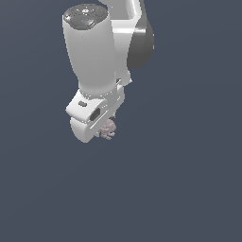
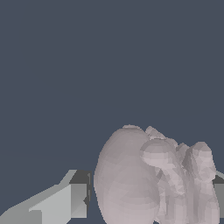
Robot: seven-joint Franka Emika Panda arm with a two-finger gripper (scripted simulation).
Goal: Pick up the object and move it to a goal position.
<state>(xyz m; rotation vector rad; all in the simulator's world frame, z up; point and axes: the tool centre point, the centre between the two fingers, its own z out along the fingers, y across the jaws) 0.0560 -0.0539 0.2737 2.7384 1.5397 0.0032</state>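
Observation:
The object (image 1: 110, 128) is a small lumpy pinkish-grey blob that peeks out just below the white hand in the exterior view. My gripper (image 1: 106, 131) points downward, and the hand hides most of its fingers there. In the wrist view the object (image 2: 131, 179) looms large between the two grey fingers (image 2: 65, 203). One finger sits on each side of it and close to it. My gripper (image 2: 153, 199) is open around the object.
The white arm (image 1: 92, 52) rises above the hand. Behind everything is a plain dark blue-grey ground (image 1: 189, 179) with no other objects, edges or goal marker in view.

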